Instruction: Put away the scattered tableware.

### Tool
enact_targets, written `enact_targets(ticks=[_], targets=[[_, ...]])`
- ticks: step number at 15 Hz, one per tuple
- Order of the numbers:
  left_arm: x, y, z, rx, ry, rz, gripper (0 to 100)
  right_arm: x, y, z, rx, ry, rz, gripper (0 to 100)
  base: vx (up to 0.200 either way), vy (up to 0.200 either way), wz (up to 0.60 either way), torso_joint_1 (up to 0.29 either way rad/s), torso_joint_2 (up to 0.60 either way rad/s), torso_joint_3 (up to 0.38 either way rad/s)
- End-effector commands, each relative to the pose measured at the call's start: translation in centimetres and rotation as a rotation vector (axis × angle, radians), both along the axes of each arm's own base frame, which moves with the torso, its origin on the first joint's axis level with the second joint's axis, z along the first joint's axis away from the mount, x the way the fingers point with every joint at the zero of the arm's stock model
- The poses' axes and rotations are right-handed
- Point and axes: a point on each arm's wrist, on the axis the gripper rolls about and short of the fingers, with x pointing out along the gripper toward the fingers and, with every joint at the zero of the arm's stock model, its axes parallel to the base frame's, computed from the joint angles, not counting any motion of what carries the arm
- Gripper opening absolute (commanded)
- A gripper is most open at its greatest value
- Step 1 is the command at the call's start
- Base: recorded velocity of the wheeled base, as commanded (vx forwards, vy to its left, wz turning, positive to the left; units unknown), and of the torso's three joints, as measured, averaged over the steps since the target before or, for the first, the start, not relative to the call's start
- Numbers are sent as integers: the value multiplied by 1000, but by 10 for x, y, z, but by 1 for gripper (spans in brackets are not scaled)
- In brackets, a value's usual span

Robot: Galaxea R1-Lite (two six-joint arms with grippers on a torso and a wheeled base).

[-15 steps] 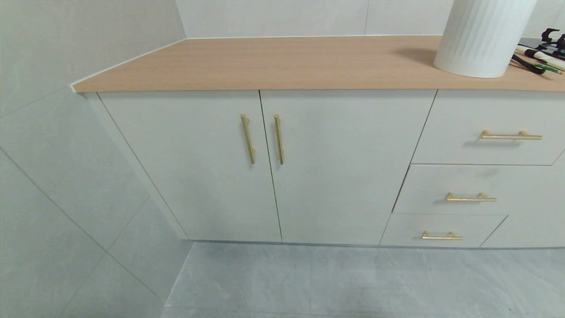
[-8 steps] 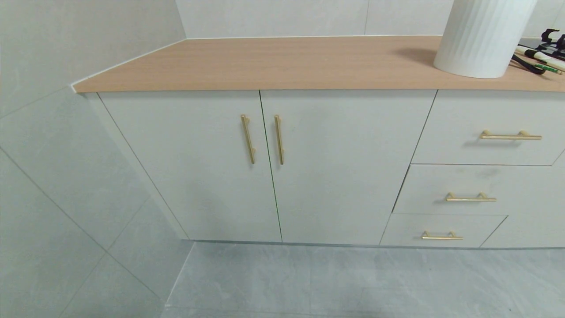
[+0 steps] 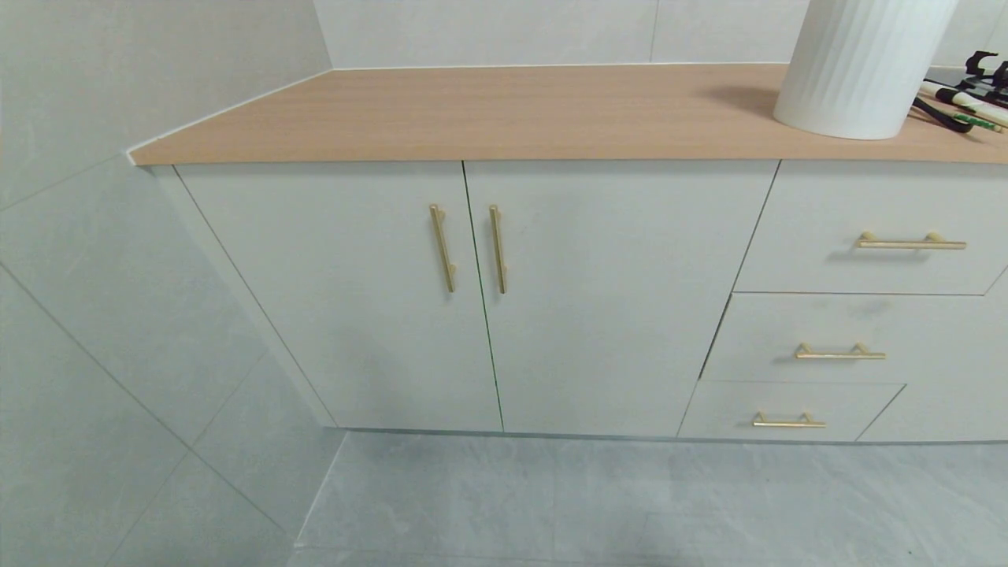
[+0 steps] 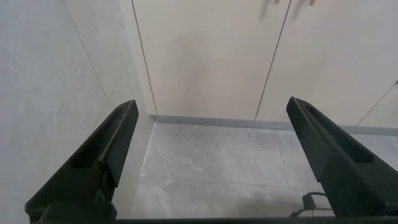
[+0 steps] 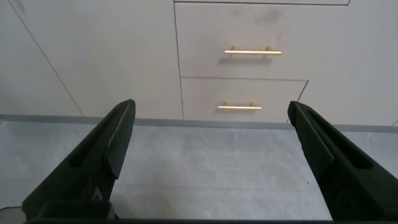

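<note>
A pale cabinet stands in front of me with two shut doors (image 3: pixel 480 299) bearing upright gold handles (image 3: pixel 442 248). Its wooden countertop (image 3: pixel 488 110) carries a ribbed white cylinder (image 3: pixel 862 67) at the right, with pens and dark utensils (image 3: pixel 961 106) behind it. My left gripper (image 4: pixel 211 155) hangs open above the grey floor, near the cabinet's foot and the left wall. My right gripper (image 5: pixel 208 155) hangs open too, low before the drawers (image 5: pixel 245 93). Nothing is between either pair of fingers.
Three drawers with gold handles (image 3: pixel 909 242) stack at the cabinet's right. A tiled wall (image 3: pixel 118 276) closes off the left side. Grey floor (image 3: pixel 630 504) stretches in front of the cabinet.
</note>
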Motion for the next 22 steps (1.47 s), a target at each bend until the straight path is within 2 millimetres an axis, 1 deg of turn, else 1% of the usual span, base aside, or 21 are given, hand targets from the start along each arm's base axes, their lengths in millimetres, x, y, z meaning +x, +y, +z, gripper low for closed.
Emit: enact_targets(ticks=[1,5,7,8,9,12,15,22], targets=[[0,0,0,-2,0,2,100,0,0,0,-2,3,0,100,0,0,0,0,0,0],[0,0,0,-2,0,2,100,0,0,0,2,3,0,100,0,0,0,0,0,0],[0,0,-3,33,33,21,100,0,0,0,4,3,0,100,0,0,0,0,0,0],[0,-1,-4,106,39,-24,100,0,0,0,4,3,-1,100,0,0,0,0,0,0],[0,-1,-4,111,39,-29,100,0,0,0,4,3,-1,100,0,0,0,0,0,0],[0,-1,-4,37,37,-33,100,0,0,0,2,3,0,100,0,0,0,0,0,0],[0,-1,-4,46,37,-33,100,0,0,0,2,3,0,100,0,0,0,0,0,0],[0,-1,-4,48,37,-33,100,0,0,0,4,3,-1,100,0,-200,0,6,4,3]])
